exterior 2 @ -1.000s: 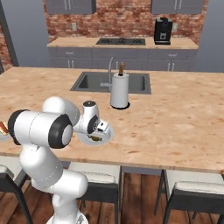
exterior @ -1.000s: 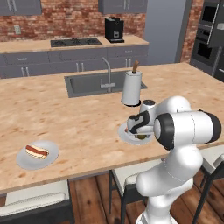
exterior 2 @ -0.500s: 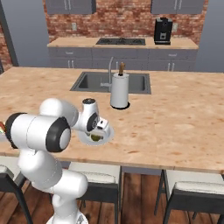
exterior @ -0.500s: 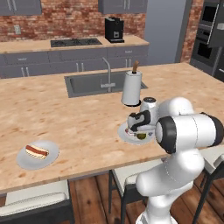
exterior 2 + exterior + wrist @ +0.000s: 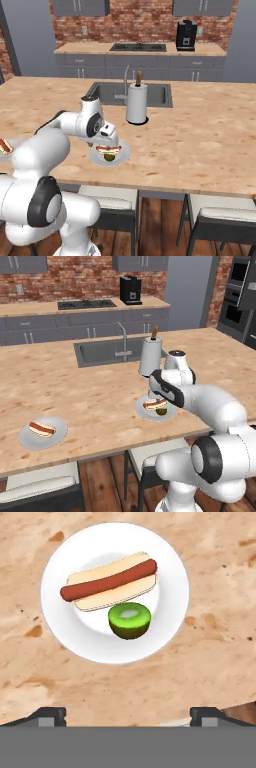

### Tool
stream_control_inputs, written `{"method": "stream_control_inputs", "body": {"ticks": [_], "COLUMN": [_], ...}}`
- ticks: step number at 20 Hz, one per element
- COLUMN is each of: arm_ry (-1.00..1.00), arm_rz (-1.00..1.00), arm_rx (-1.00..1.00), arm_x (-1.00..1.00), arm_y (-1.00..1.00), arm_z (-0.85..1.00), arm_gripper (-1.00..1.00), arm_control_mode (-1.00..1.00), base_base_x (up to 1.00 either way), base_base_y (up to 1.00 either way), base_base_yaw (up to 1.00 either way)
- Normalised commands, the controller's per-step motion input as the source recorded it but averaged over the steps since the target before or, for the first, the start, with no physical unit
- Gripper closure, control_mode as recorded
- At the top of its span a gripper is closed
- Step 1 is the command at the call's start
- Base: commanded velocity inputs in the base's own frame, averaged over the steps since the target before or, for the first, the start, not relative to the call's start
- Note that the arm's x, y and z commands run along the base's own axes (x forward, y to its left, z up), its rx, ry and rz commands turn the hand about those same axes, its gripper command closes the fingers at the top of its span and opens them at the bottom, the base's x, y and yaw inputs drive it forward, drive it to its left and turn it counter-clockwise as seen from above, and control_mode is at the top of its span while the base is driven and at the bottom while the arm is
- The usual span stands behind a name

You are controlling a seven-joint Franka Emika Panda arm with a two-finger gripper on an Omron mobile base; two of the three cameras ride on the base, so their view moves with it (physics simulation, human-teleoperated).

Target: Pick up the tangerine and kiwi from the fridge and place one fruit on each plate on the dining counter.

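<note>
My arm rises from my white base, bends at the dark elbow joint and reaches forward and down, so my wrist points to the surface below. My gripper (image 5: 128,714) hangs with its two dark fingertips (image 5: 47,714) far apart, one at each side of the hand view. Between them there is nothing; I grip no object and the tips touch nothing. In the left base view my gripper (image 5: 156,391) is at the end of the forearm, facing downward.
</note>
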Motion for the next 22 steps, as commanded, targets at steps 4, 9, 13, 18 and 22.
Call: {"method": "stream_control_inputs", "body": {"ticks": [4, 9, 13, 18, 22], "arm_ry": [0.05, 0.07, 0.0, -0.01, 0.02], "arm_rz": [0.0, 0.0, 0.0, -0.03, 0.0], "arm_rx": [0.01, 0.01, 0.0, 0.02, 0.01], "arm_x": [-1.0, -1.0, -1.0, -0.57, 0.0], "arm_y": [0.23, 0.02, -0.01, -0.29, -0.18], "arm_z": [0.97, 0.96, 0.34, -0.01, -0.01], "arm_gripper": [-1.0, -1.0, -1.0, -1.0, -1.0], "arm_control_mode": [-1.0, -1.0, -1.0, -1.0, -1.0], "base_base_x": [0.0, 0.0, 0.0, 0.0, 0.0], "base_base_y": [0.0, 0.0, 0.0, 0.0, 0.0], "base_base_yaw": [0.0, 0.0, 0.0, 0.0, 0.0]}}
